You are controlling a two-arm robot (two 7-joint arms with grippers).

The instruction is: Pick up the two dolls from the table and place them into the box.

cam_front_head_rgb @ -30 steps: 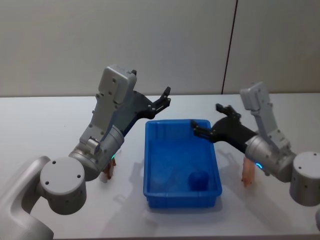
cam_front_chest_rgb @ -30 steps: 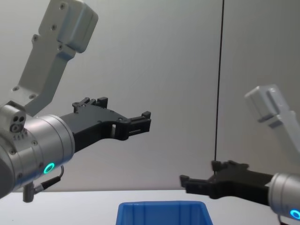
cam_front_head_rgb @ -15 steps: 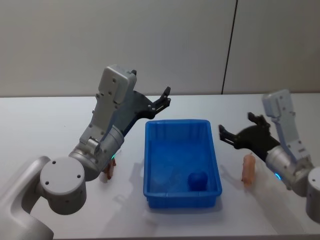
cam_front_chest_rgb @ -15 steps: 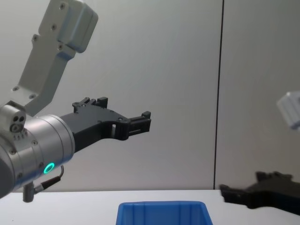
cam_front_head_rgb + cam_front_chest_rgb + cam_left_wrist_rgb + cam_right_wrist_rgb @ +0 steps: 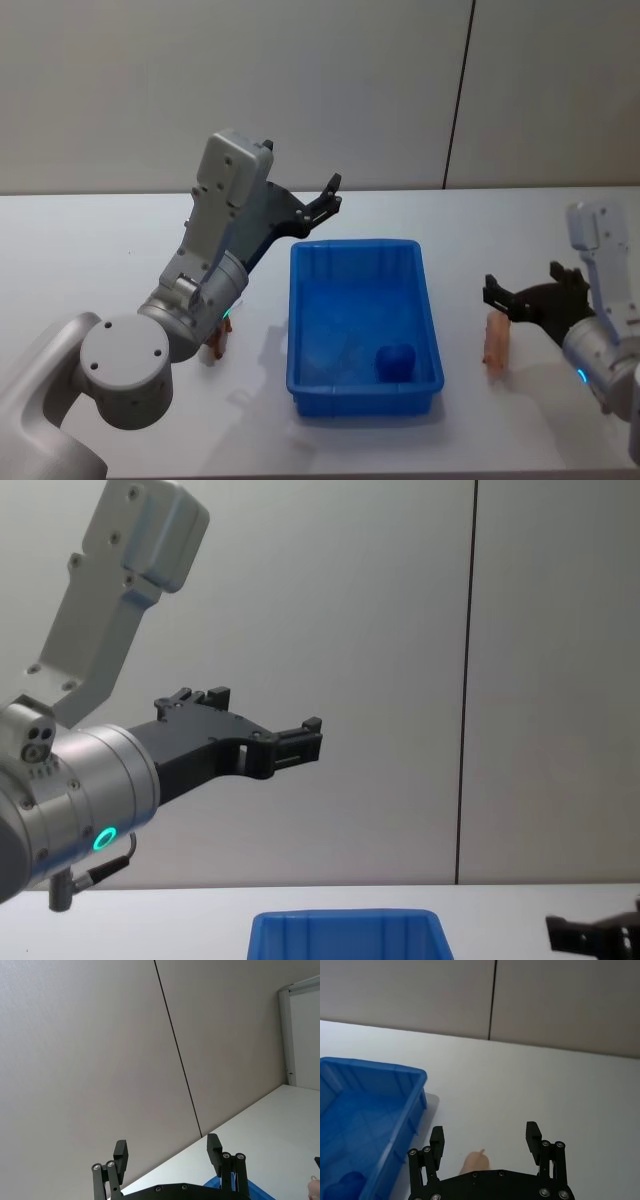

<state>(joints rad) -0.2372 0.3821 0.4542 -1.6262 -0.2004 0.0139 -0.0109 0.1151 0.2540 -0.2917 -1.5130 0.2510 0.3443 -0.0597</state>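
Since the right jaws have drawn back off the box (image 5: 298,330), the head view has them spread wide just above the pink doll (image 5: 495,340) on the desk (image 5: 90,260). The left jaws hang unmoved and wide beyond the box's far corner, and their arm half-hides another doll (image 5: 218,342). In the right wrist view the pink doll lies between the jaws. In the chest view the box rim sits below the left jaws.

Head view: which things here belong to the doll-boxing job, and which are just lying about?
Job in hand:
- blue box
- left doll, partly behind the left arm
- right doll on the table
- right gripper, open, over the right doll
- left gripper, open, held high

Lying about:
- dark blue lump inside the box
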